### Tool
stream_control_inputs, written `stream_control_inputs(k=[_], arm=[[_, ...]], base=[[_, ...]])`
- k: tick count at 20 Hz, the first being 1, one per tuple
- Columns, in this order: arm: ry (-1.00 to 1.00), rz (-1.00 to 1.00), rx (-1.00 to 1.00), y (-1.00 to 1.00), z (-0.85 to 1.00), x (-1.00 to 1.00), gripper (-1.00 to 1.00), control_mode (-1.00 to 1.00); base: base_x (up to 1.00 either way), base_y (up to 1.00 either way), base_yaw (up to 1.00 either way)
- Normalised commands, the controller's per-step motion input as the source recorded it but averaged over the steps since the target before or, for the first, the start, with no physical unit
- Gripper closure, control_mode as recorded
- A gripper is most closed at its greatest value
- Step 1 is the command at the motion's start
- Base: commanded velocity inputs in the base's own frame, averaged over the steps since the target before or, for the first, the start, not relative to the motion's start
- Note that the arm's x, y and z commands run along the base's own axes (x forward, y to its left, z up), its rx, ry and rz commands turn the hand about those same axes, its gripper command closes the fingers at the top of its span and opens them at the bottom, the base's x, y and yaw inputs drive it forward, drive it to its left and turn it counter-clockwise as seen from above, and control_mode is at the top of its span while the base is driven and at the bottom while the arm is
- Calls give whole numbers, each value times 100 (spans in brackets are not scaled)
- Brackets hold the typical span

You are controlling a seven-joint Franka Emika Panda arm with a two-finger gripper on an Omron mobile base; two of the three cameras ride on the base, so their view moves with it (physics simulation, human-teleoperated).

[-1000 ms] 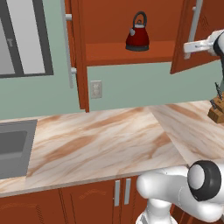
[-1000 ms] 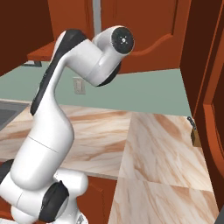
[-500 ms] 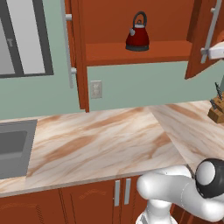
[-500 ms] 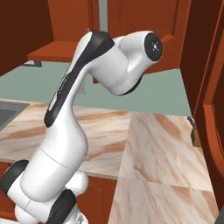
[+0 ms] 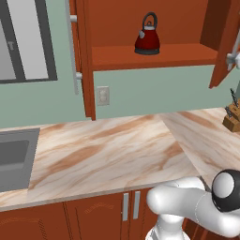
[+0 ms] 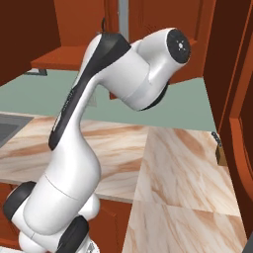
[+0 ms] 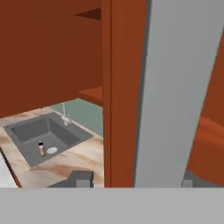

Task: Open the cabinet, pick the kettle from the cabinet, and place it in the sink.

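One kettle on the open cabinet shelf, one sink below, my gripper at the door handle.

My gripper (image 7: 131,179) shows two dark fingertips standing apart either side of the silver bar handle (image 7: 175,87); whether they touch it I cannot tell. The rounded dark red kettle (image 5: 147,40) sits at twelve o'clock inside the reddish-brown cabinet (image 5: 154,56). The rectangular grey sink (image 7: 46,135), at nine o'clock, holds perhaps two small items, too blurred to name.

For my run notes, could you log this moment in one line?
cabinet: open | kettle: on shelf | gripper: astride door handle
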Motion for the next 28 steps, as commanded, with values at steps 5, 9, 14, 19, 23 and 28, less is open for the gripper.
stream_control_inputs(k=[5,9,14,19,23,28], arm=[[16,-8,-11,7,-40,-22,-100,-100],[12,-15,-3,9,-35,-35,-100,-100],[10,-16,-2,25,-42,-39,-100,-100],[21,-23,0,34,-42,-29,-100,-100],[21,-24,0,28,-42,-39,-100,-100],[32,-36,0,6,-40,-31,-100,-100]], base=[[0,0,0],[0,0,0],[0,0,0],[0,0,0],[0,0,0],[0,0,0]])
